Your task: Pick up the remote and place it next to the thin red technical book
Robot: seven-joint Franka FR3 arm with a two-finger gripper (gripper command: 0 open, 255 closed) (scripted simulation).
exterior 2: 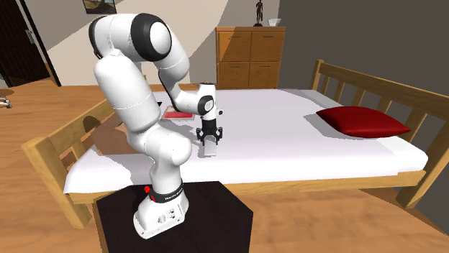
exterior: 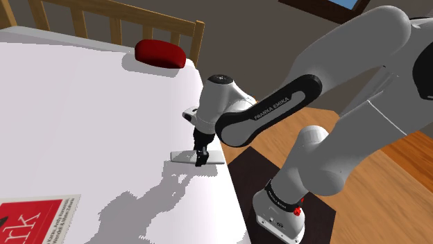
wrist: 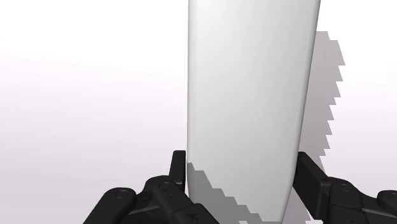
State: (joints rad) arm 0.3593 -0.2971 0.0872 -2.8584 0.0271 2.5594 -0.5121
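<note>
at the shoulder view's centre, the pincer (exterior: 201, 159) clasps the remote (exterior: 182, 156) across its narrow width, flat on the bed (exterior: 90, 118), for lifting.

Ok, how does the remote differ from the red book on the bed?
The remote is plain light grey; the book has a red cover with white lettering. The remote lies at the bed edge near the stand, under the gripper; the book lies away from the gripper. Both lie flat on the white bed.
</note>
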